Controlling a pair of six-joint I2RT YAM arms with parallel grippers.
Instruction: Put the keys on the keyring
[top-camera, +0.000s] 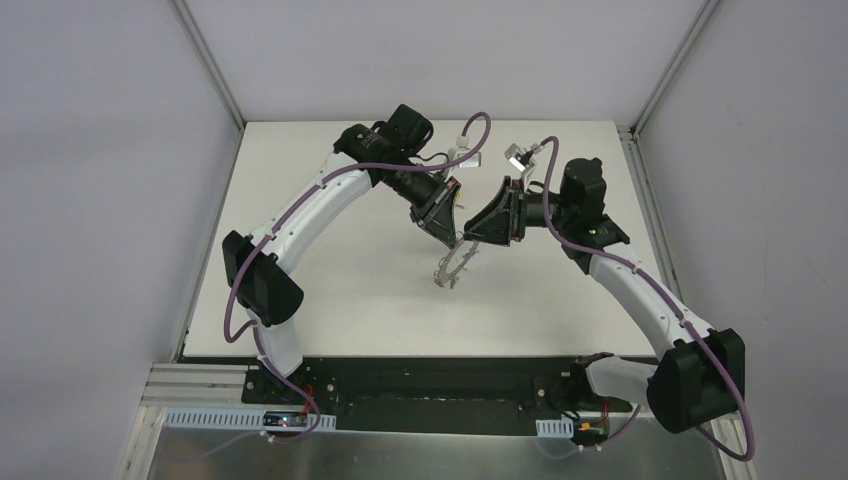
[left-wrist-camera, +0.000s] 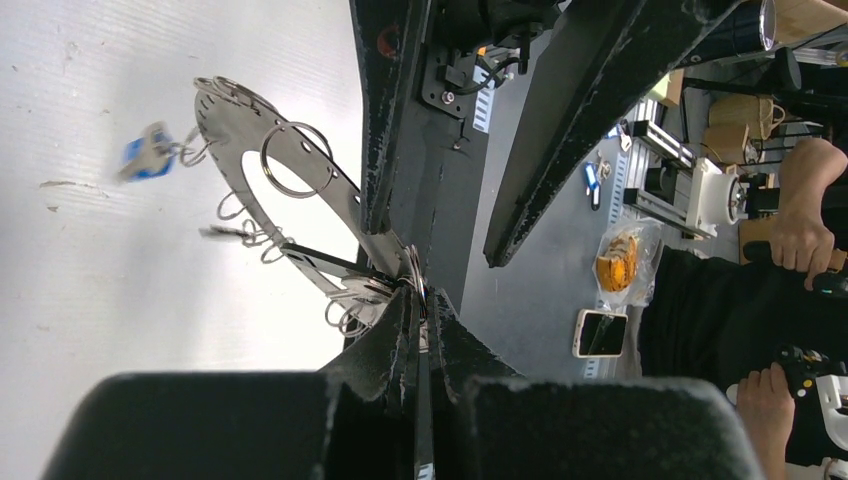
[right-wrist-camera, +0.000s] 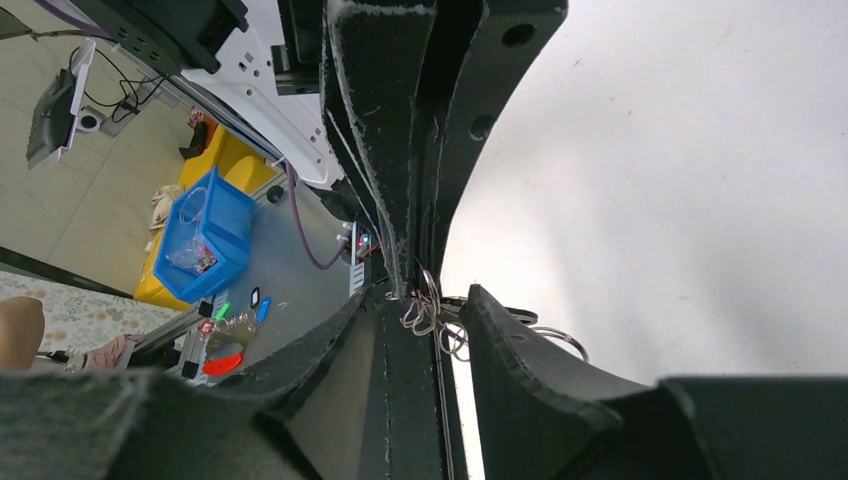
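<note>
The keyring (top-camera: 452, 268), a large flat grey ring with wire loops on its rim, hangs tilted above the middle of the white table. My left gripper (top-camera: 450, 238) is shut on its upper rim, and the pinch shows in the left wrist view (left-wrist-camera: 418, 298). In that view a blue key (left-wrist-camera: 145, 158) hangs from a loop on the ring's (left-wrist-camera: 232, 122) far edge. My right gripper (top-camera: 472, 238) meets the same rim from the right. Its jaws stand slightly apart (right-wrist-camera: 430, 292) with a bunch of wire loops (right-wrist-camera: 432, 316) between them. No yellow or black keys show.
The white table (top-camera: 330, 290) is walled at the back and both sides. A black rail (top-camera: 430, 385) with both arm bases runs along the near edge. Beyond the table the wrist views show a seated person (left-wrist-camera: 760, 300), a phone (left-wrist-camera: 600, 333) and a blue bin (right-wrist-camera: 205, 235).
</note>
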